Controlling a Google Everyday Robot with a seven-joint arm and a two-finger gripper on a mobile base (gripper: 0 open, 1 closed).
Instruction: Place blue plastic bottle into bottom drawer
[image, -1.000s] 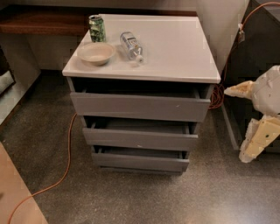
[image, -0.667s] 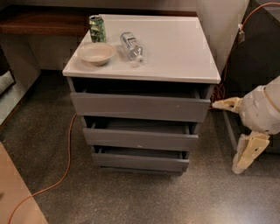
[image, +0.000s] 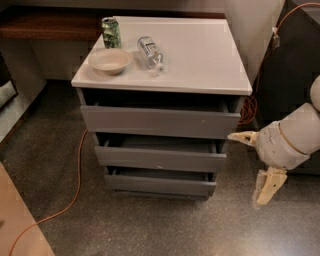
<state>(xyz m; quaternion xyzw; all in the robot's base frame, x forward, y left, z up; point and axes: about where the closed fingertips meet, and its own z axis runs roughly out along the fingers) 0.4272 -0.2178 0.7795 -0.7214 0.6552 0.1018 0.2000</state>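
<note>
Blue plastic bottle (image: 150, 51) on its side on white cabinet top (image: 205, 55), just beside bowl (image: 110, 61) at its 2 o'clock, cap end toward the front edge; can (image: 111, 32) at 12 o'clock of bowl. Bottom drawer (image: 160, 185) pulled out slightly, well below bottle. Gripper (image: 255, 162) at 3 o'clock of the drawers, low beside the cabinet, fingers (image: 267, 187) spread wide apart, holding nothing.

A can (image: 111, 32) and a bowl (image: 110, 61) on the white worktop (image: 200, 55)
The green can stands upright just behind the pale bowl; an orange cable (image: 79, 170) trails across the speckled floor (image: 150, 225).
</note>
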